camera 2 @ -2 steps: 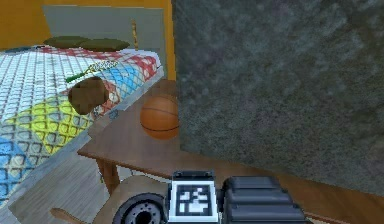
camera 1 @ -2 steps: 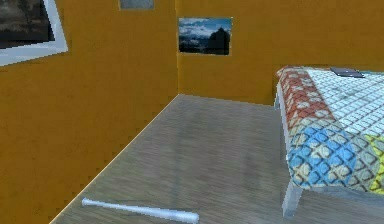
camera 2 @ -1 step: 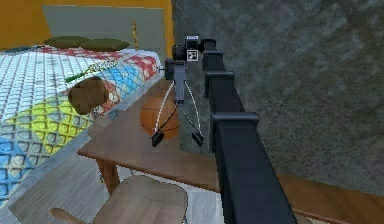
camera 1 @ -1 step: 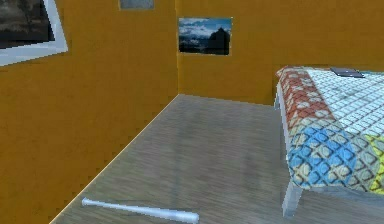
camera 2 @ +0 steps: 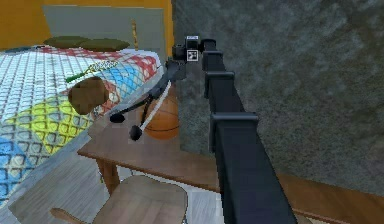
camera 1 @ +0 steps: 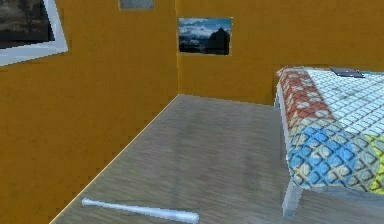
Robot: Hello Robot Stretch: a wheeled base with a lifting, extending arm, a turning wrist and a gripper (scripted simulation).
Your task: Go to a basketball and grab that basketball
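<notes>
An orange-brown round thing (camera 2: 166, 118), basketball-like in colour and shape, rests on a brown wooden table (camera 2: 140, 158) in the arm side view. The dark arm (camera 2: 235, 140) rises from the bottom edge to two white marker squares (camera 2: 193, 47). Left of them the gripper (camera 2: 128, 124) hangs with its thin fingers (camera 2: 150, 108) slanting down in front of the ball. The ball sits on the table right behind the fingers, so I cannot tell whether the gripper holds anything or touches it.
A bed with a patchwork quilt (camera 2: 50, 110) lies beside the table, with a brown lump (camera 2: 88, 94) on it; the quilted bed (camera 1: 335, 120) also stands at the forward view's right. A chair (camera 2: 150, 203) stands before the table. A white bat (camera 1: 140, 211) lies on the floor. Orange walls carry pictures (camera 1: 205, 35).
</notes>
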